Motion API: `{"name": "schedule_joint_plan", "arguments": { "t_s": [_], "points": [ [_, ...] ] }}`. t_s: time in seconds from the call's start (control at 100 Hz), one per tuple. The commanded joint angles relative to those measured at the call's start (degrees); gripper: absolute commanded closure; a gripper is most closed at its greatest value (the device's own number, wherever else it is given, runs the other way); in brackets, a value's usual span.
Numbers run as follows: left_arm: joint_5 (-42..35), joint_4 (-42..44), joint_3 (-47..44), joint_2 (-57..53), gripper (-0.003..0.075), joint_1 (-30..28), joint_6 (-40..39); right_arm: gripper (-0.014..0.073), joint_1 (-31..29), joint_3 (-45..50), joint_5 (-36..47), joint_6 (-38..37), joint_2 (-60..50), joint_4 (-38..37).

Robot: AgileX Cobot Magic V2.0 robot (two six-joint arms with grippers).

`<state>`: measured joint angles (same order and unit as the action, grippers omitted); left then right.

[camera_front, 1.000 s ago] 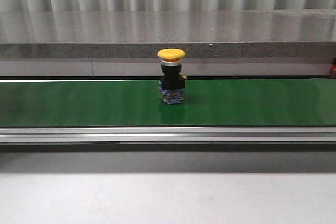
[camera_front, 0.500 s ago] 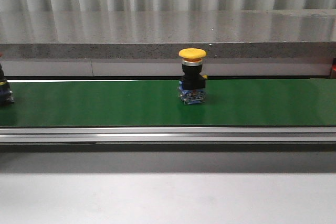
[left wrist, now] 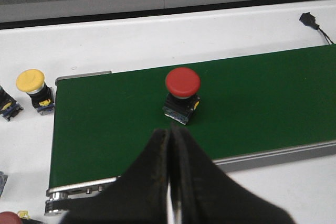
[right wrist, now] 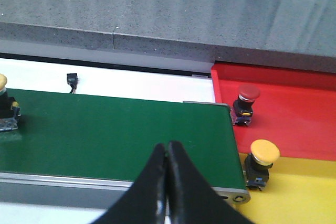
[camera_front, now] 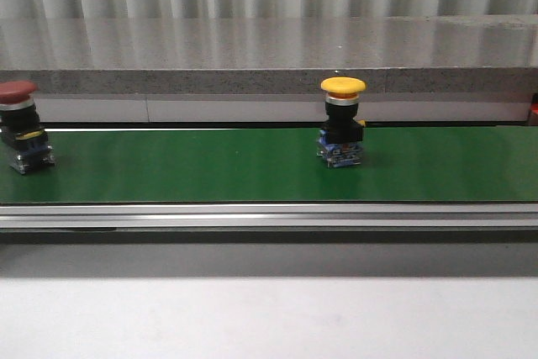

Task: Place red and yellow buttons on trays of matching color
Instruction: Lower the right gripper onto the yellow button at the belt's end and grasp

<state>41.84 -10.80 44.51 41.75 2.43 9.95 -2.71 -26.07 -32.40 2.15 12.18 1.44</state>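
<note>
Front view: a yellow button (camera_front: 343, 120) stands upright right of the belt's (camera_front: 210, 170) middle, and a red button (camera_front: 21, 125) stands at its left end. No arm shows here.

Left wrist view: the left pincer (left wrist: 171, 171) is pressed shut and empty, hanging over the belt's near edge short of the red button. It must open wide before dropping, then close on the black body under the cap.

Right wrist view: the right pincer (right wrist: 168, 179) is likewise closed on nothing. The red tray (right wrist: 294, 114) and yellow tray (right wrist: 294, 192) sit past the belt's end, each apparently holding 1 button already. Better to meet the yellow button near that end.
</note>
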Motion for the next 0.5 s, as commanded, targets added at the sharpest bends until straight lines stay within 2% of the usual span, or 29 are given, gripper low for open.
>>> {"name": "schedule_joint_plan", "arguments": {
  "t_s": [0.0,0.32,0.49],
  "points": [
    [-5.23,-1.13,-1.42,-2.92,0.0740,0.40,0.15,0.0660,0.10,-1.41,4.52,0.11,0.59,-0.58],
    [-9.54,-0.90,-7.47,-7.46,0.0740,0.40,1.44,0.0660,0.10,-1.78,3.72,0.11,0.87,-0.39],
    [-9.88,-0.90,-7.47,-7.67,0.0740,0.40,1.44,0.0660,0.16,-7.22,-2.05,0.17,7.21,-0.12]
  ]
}}
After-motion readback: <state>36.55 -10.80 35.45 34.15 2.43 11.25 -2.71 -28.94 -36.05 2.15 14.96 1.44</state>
